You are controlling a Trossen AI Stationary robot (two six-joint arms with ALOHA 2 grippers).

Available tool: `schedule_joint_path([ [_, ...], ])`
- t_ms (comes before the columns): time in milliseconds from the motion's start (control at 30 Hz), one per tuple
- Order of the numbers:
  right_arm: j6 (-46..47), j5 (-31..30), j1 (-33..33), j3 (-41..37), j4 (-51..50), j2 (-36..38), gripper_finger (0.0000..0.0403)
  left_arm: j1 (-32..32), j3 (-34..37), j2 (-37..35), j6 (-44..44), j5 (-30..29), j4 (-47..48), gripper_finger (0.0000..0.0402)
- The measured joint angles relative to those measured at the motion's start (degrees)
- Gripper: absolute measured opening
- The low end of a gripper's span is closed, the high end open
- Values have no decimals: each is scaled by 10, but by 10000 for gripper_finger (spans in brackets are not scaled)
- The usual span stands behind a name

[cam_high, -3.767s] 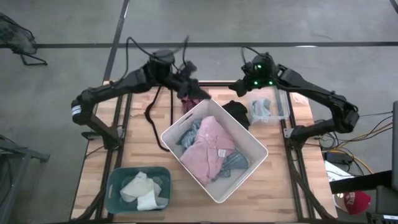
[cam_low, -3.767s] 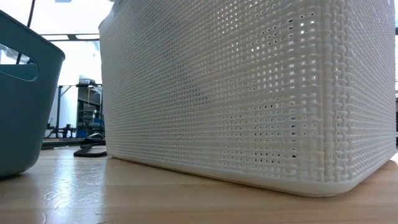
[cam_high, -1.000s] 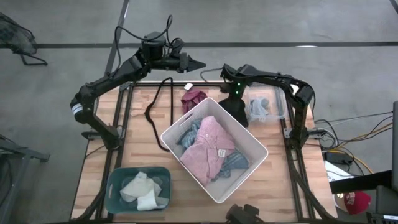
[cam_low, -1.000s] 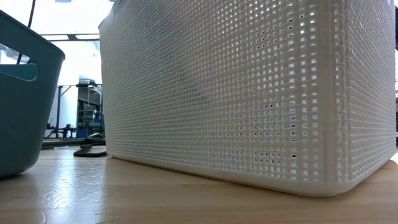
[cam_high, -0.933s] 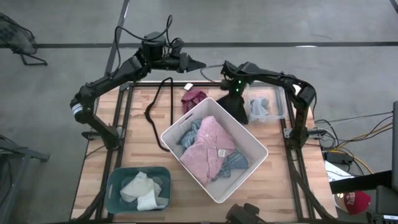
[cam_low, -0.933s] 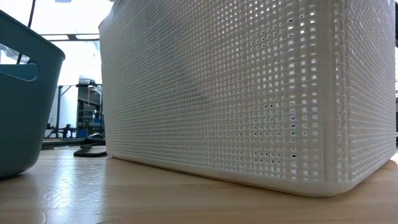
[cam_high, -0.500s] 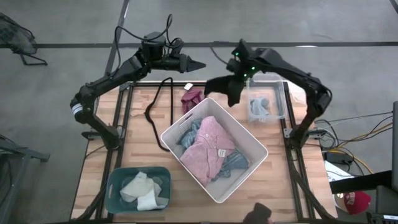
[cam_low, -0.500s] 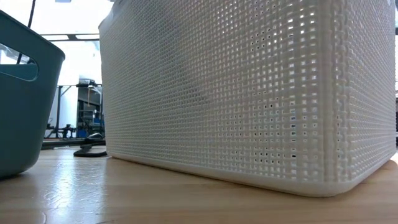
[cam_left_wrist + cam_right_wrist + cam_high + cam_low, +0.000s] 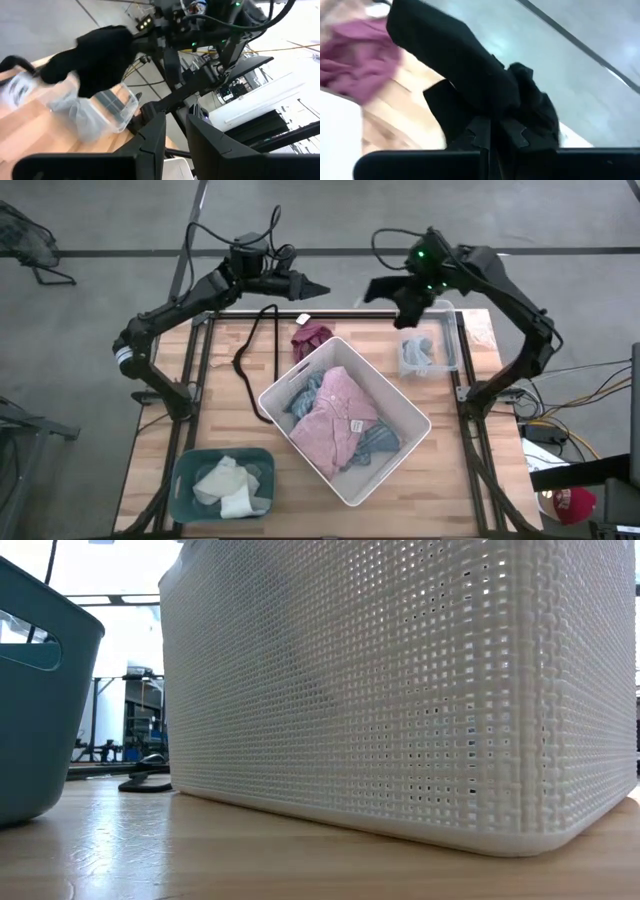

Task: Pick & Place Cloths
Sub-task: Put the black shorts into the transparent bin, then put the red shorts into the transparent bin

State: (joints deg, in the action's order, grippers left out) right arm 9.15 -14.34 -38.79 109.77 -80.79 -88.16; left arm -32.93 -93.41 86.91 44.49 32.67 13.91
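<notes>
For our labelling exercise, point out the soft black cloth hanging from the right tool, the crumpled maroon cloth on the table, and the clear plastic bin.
soft black cloth point(image 9: 392, 292): high view, its hanging middle.
crumpled maroon cloth point(image 9: 312, 337): high view, its centre.
clear plastic bin point(image 9: 455, 340): high view, its right wall.

floor: grey concrete point(image 9: 90, 240), dark seam lines | table: pale wood point(image 9: 220, 420) | far room: bright, metal racks point(image 9: 140, 710)

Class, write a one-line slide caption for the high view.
Right gripper lifts a black cloth above the table's far edge; left gripper waits nearby.
</notes>
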Motion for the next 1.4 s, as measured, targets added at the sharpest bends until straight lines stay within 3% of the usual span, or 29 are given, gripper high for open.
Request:
schedule_joint_path([
  [167, 77, -64, 0, -30, -64, 18, 8, 5, 0, 0, -6, 4, 30, 81],
  [633, 136, -68, -12, -262, -32, 25, 19, 33, 0, -1, -63, 21, 72, 81],
  [1000, 119, -25, -6, -290, -25, 31, 155, 39, 3, -1, -29, 10, 86, 81],
  [1133, 72, -23, 17, -274, -22, 49, 202, 39, 6, -7, -6, 46, 88, 81],
  [1400, 9, -22, 54, -257, 73, 123, 250, 26, -26, -44, 19, 25, 65, 81],
])
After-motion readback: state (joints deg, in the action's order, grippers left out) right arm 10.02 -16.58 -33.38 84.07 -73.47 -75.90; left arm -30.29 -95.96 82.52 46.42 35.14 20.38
